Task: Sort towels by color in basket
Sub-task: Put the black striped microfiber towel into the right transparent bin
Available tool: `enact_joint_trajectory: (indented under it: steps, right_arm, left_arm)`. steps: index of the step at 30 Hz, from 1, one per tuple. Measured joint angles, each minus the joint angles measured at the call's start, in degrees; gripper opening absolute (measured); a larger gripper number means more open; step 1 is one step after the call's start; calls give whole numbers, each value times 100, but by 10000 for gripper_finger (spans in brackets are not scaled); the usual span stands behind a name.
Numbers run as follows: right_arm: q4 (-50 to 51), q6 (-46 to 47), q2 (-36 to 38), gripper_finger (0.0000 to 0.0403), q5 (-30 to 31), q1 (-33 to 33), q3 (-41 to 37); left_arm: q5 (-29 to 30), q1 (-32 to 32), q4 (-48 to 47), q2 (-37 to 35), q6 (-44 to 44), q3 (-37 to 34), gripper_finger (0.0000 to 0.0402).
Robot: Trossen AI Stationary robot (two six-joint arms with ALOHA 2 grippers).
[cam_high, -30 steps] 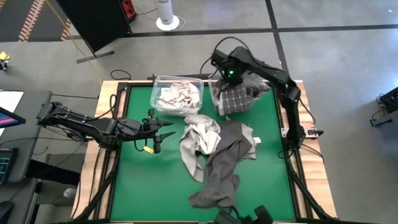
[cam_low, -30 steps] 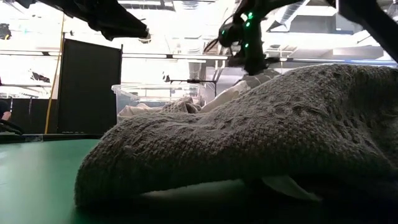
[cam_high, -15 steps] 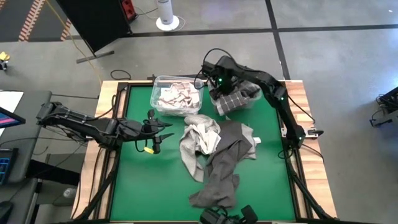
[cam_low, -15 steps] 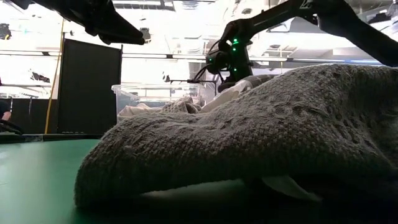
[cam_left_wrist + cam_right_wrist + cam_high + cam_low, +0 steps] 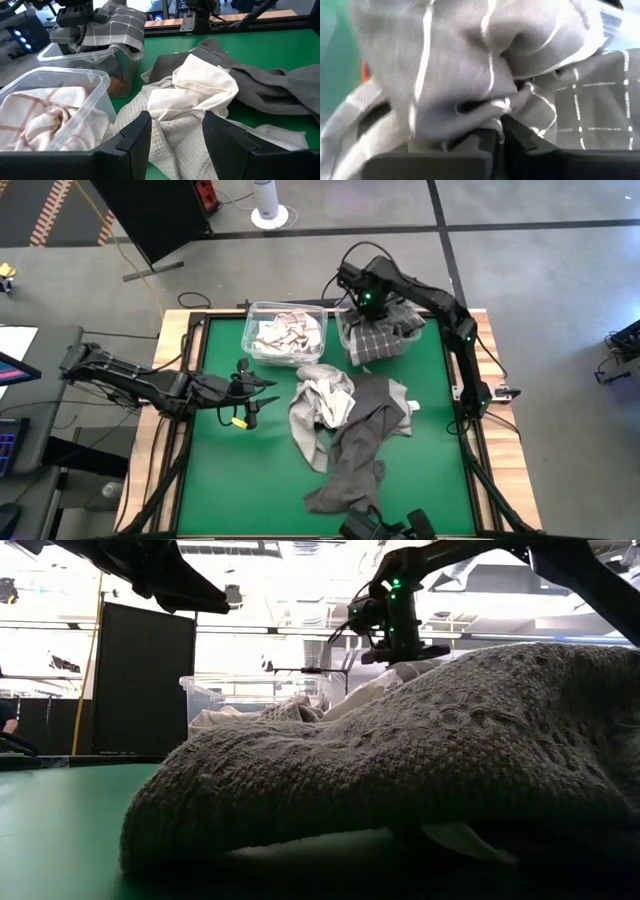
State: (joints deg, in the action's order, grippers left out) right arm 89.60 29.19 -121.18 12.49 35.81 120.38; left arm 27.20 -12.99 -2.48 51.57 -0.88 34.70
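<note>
Right gripper (image 5: 366, 302) sits over the far right bin (image 5: 352, 352), down among the grey checked towel (image 5: 378, 340) heaped in and over that bin. In the right wrist view the two fingers (image 5: 485, 145) lie nearly together with a fold of checked cloth bunched right at their tips; whether they pinch that fold or have just let go, I cannot tell. Judgement: the step in hand is depositing the checked towel with the dark ones. To do it well, part the fingers fully before lifting, then rise straight up so no fold snags and drags the towel back out; part of it drapes over the bin's near rim and could slide off if tugged. Left gripper (image 5: 172, 131) waits high over the green table (image 5: 220, 470), left of the pile, fingers parted and empty, pointing toward the cloths. The second clear bin (image 5: 250, 340), beside the first, holds a white towel with reddish lines (image 5: 285, 335). Still loose on the table: a white towel (image 5: 330, 395) on a light grey waffle one (image 5: 305, 430), touching a long dark grey towel (image 5: 355, 455) that runs toward the near edge. An orange scrap (image 5: 365, 71) shows low in the right bin.
</note>
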Motion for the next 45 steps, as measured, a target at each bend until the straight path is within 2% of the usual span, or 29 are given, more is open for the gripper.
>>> enact_joint_trajectory:
  steps: [6, 10, 14, 23, 30, 34, 39, 42, 45]
  right_arm:
    - [41, -208, -2, 150, -132, 145, -50]
    - [36, -337, -3, 211, -689, 397, -105]
    - [40, -369, 296, 250, -789, 564, -105]
    - [43, -218, 1137, 259, -789, 670, -101]
    - [29, -223, 1351, 260, -811, 112, -231]
    - [4, -220, 1320, 260, -815, -96, -918]
    - [-739, -247, 1311, 260, -350, -132, -2049]
    - [-1544, -272, 1312, 260, -416, -12, -2405]
    - [-2168, -265, 1318, 260, -741, 128, -2680]
  left_arm:
    - [0, -134, -84, 0, 9, 0, 169]
    - [22, -138, -108, 0, 49, 0, 169]
    - [34, -138, -146, 0, 60, 0, 169]
    - [85, -114, -149, 0, 120, 0, 169]
    - [85, -114, -192, 0, 108, 0, 169]
    - [81, -112, -288, 0, 61, 0, 169]
    - [74, -112, -335, 0, 25, 0, 169]
    - [61, -112, -332, 0, 18, 0, 169]
    - [55, -112, -330, 0, 9, 0, 169]
